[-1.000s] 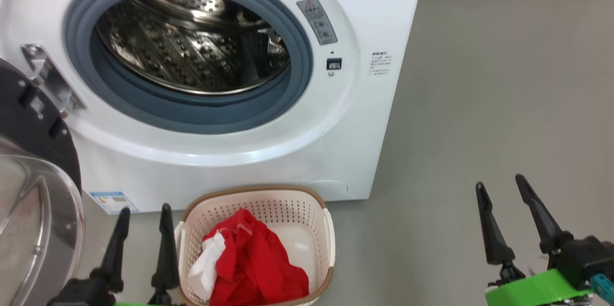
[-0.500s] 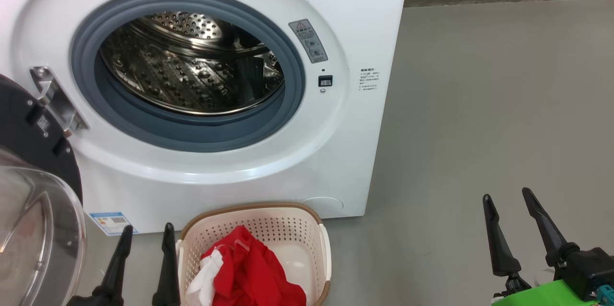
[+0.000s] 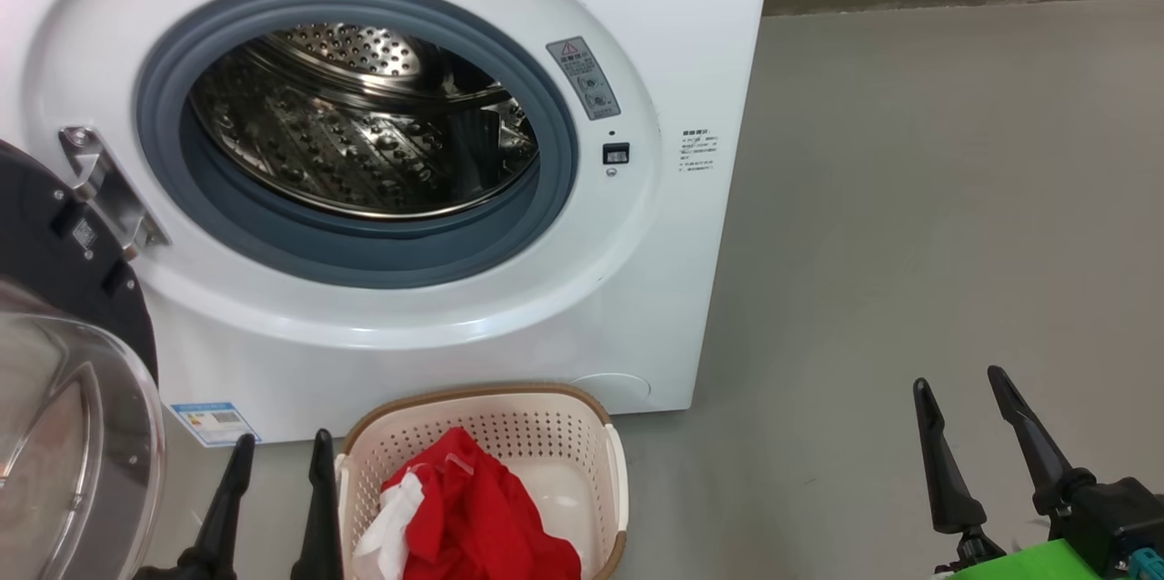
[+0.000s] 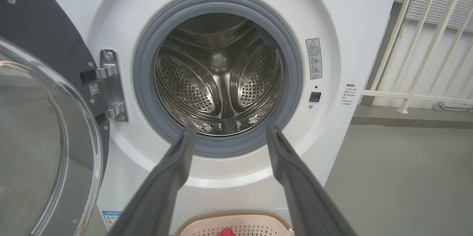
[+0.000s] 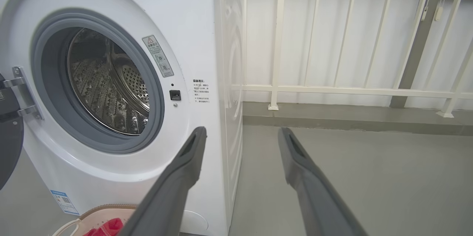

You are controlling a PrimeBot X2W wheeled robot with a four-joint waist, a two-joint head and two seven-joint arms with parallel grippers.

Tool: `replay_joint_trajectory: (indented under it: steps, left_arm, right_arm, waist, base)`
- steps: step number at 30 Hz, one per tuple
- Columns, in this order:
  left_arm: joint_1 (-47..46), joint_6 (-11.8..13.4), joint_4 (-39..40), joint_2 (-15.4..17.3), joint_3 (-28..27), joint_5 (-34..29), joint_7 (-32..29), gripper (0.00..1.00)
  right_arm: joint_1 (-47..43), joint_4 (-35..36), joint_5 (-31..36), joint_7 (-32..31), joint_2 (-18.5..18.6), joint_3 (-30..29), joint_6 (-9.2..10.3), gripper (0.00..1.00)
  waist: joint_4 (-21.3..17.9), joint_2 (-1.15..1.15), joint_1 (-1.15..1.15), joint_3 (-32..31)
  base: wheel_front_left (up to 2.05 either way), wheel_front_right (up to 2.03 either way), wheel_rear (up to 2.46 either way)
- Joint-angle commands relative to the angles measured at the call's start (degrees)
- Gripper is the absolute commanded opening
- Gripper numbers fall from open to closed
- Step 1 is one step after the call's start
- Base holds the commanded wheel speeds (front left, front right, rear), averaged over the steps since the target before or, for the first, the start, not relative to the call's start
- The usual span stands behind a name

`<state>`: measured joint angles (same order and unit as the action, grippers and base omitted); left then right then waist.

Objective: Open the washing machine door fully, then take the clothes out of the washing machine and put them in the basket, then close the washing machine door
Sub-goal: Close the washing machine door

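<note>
"Hardly anything moved just now; only the robot's head tipped up a bit. Is the drum (image 3: pixel 364 144) empty?"

"Looks so, just shiny metal full of holes. Soft red clothes (image 3: pixel 482 516) lie in the holey plastic basket (image 3: pixel 546 435) in front of the washing machine (image 3: pixel 691 35)."

"So shutting comes next?"

"I think so. The left gripper (image 3: pixel 282 437) and right gripper (image 3: pixel 958 377) have fingers spread, holding nothing. One must push the round, glossy door (image 3: pixel 64 289), swung wide beside the washing machine, onto the grey rubber ring (image 3: pixel 364 257)."

clothes (image 3: pixel 482 516) in basket (image 3: pixel 473 392), basket before washing machine (image 3: pixel 673 44), door (image 3: pixel 68 416) at left
</note>
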<state>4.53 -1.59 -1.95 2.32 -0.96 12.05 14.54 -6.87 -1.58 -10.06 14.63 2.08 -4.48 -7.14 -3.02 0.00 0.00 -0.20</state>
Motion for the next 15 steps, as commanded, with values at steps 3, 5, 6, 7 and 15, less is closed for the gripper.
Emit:
replay_joint_trajectory:
  steps: [3,5,6,7,15]
  left_arm:
    - [-1.35,0.08,1.6,0.56,-1.67,-0.52,0.46,1.0]
    - [-1.35,0.09,1.55,0.56,-1.65,-0.6,0.46,1.0]
    - [-1.38,0.12,1.48,0.56,-1.64,-0.72,0.46,1.0]
    - [-1.41,0.15,1.46,0.56,-1.64,-0.75,0.46,1.0]
    - [-1.65,0.04,1.33,0.56,-1.56,-1.25,0.46,1.0]
  right_arm:
    - [1.01,1.35,-0.28,0.37,0.79,1.49,-0.35,1.0]
    - [1.0,1.33,-0.36,0.37,0.79,1.47,-0.35,1.0]
    - [1.02,1.35,-0.4,0.37,0.79,1.47,-0.35,1.0]
    - [1.03,1.36,-0.44,0.37,0.79,1.48,-0.35,1.0]
    - [0.99,1.28,-0.57,0.37,0.79,1.56,-0.35,1.0]
  waist:
    - [0.06,0.0,0.0,-0.13]
    - [0.11,0.0,0.0,-0.14]
    - [0.15,0.0,0.0,-0.12]
    - [0.18,0.0,0.0,-0.11]
    - [0.48,0.0,0.0,0.14]
  base:
    - [-0.91,0.77,0.14]
    - [-1.21,1.14,0.07]
    - [-1.38,1.38,0.0]
    - [-1.52,1.52,0.0]
    - [-1.96,1.95,0.01]
